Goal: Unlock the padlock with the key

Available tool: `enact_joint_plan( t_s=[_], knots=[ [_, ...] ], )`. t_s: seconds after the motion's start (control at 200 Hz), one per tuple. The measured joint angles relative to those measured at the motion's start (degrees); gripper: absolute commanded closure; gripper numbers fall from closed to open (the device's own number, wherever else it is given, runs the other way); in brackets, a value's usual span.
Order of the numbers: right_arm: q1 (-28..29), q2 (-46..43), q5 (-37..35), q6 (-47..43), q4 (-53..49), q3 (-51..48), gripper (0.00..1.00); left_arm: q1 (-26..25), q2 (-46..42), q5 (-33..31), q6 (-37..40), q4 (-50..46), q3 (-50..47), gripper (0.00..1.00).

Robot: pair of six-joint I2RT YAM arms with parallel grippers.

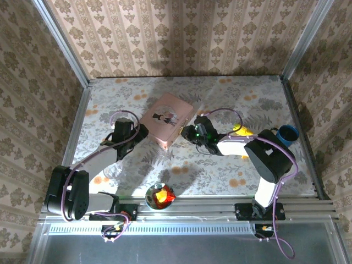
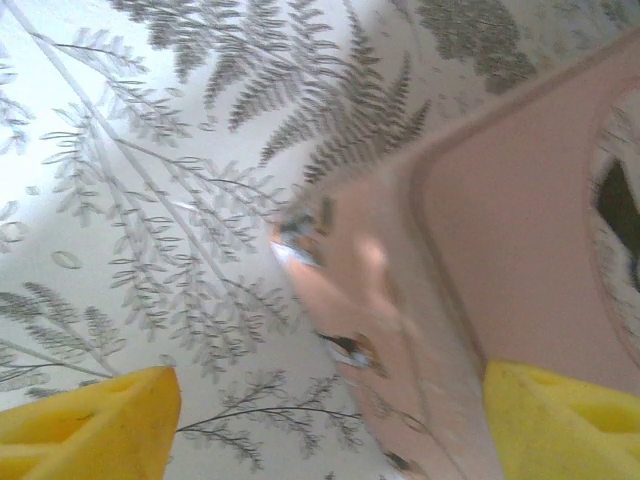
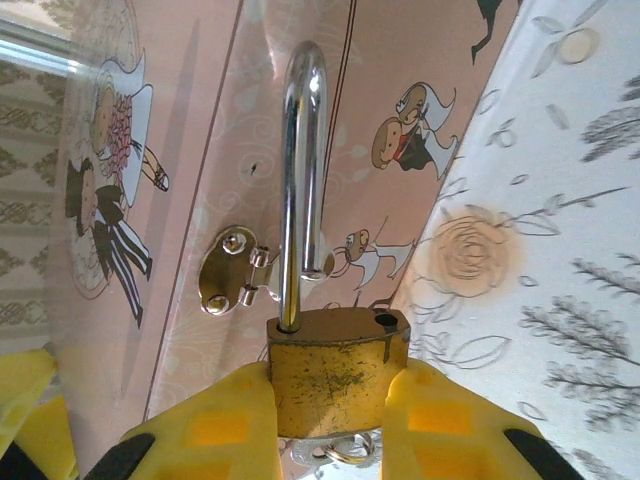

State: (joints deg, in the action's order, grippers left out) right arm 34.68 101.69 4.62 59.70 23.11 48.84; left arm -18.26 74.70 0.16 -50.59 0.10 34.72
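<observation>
The right hand (image 3: 330, 400) is clenched on the brass body of the padlock (image 3: 335, 345), at the right side of the pink box (image 1: 168, 118), steadying it beside the hasp (image 3: 228, 270). The shackle (image 3: 303, 170) stands raised with one hole in the body bare, so I judge it already sprung. A small ring (image 3: 345, 455) peeks from under the body, likely the key's; the key itself is hidden. The left hand (image 2: 325, 415), released, straddles the box's left edge, probably to brace it. The bench (image 1: 231, 93) wears a floral cloth, with damask-papered walls (image 1: 181, 38) behind
</observation>
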Motion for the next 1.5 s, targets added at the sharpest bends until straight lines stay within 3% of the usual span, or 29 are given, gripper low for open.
enact_joint_plan(
  t_s=[0.205, 0.445, 0.905, 1.19, 1.5],
  knots=[
    [-0.42, -0.92, -1.44, -0.59, 0.55, -1.11, 1.0, 0.35, -0.09, -0.68, -0.55, -1.44, 0.02, 0.0],
    [-0.42, -0.92, -1.7, 0.46, 3.1, -2.84, 1.0, -4.81, 2.23, -2.62, -0.28, -3.34, 3.72, 0.0],
    [-1.05, 0.15, -2.95, 1.18, 6.32, -3.74, 1.0, -7.58, 8.94, -2.51, -1.42, 3.13, 6.88, 0.38],
    [-3.72, 0.7, -3.45, 1.16, 7.17, -3.74, 1.0, -7.63, 8.92, -1.97, -1.53, 4.79, 6.47, 0.49],
    [-8.0, -1.33, -4.09, -3.3, 2.71, -3.04, 1.0, -5.99, 8.09, 0.31, -1.68, 5.84, 5.42, 0.51]
  ],
)
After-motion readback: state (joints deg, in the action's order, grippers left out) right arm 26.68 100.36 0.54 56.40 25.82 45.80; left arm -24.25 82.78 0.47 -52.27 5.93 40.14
